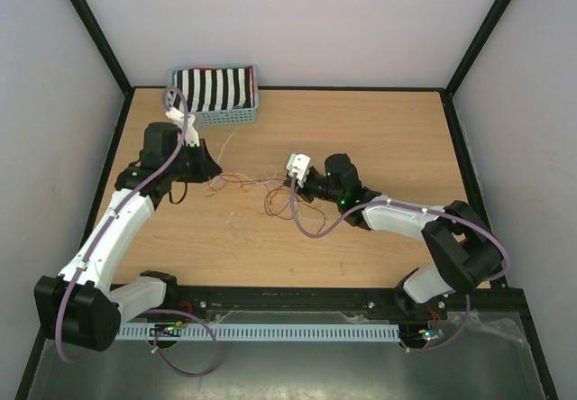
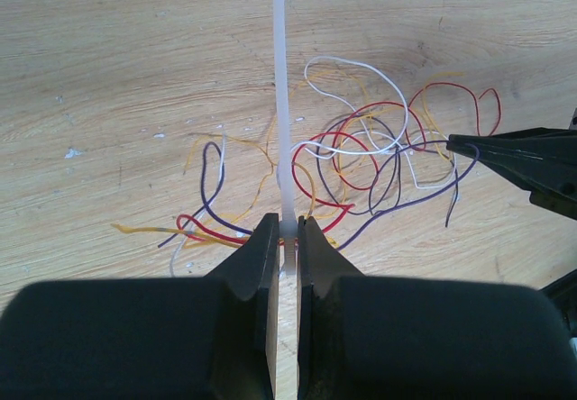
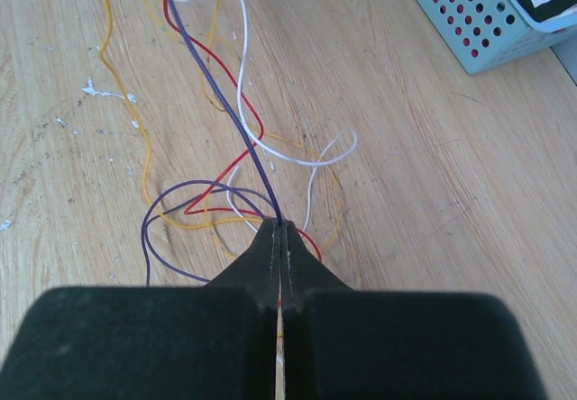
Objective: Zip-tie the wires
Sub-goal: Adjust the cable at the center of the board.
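The wires point(image 2: 361, 161) lie in a loose tangle of red, purple, white and yellow loops on the wooden table point(image 1: 379, 130), between my two grippers. My left gripper point(image 2: 288, 229) is shut on a white zip tie point(image 2: 280, 103). The tie runs straight away from the jaws, across the wires, and leaves the top of the left wrist view. My right gripper point(image 3: 280, 225) is shut on a purple wire point(image 3: 212, 76) that stretches taut away from its tip. Its dark fingertip point(image 2: 469, 145) reaches the tangle's right side. From above, the wires point(image 1: 252, 182) span from the left gripper point(image 1: 207, 178) to the right gripper point(image 1: 288, 184).
A light-blue perforated basket point(image 1: 225, 114) holding black-and-white striped cloth stands at the back left of the table, just behind the left arm; its corner point(image 3: 460, 13) shows in the right wrist view. Black frame posts border the table. White flecks point(image 3: 90, 87) dot the wood.
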Motion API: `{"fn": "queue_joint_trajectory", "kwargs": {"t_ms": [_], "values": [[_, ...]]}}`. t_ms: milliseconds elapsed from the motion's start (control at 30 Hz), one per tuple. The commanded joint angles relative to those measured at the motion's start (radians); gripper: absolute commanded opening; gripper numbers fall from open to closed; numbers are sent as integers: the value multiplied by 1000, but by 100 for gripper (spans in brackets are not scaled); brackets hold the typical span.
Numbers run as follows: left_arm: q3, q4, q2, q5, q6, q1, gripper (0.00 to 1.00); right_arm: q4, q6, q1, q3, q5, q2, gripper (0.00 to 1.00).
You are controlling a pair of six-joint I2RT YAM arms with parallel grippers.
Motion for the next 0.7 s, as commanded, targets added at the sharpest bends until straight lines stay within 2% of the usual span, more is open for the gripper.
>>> {"fn": "queue_joint_trajectory", "kwargs": {"t_ms": [0,667], "values": [[10,-12,-32,-4,4,11,0,-24,-19,-10,-10,16,-27,0],[17,-37,-53,-20,20,29,0,-82,-52,-39,-23,97,-58,0]]}}
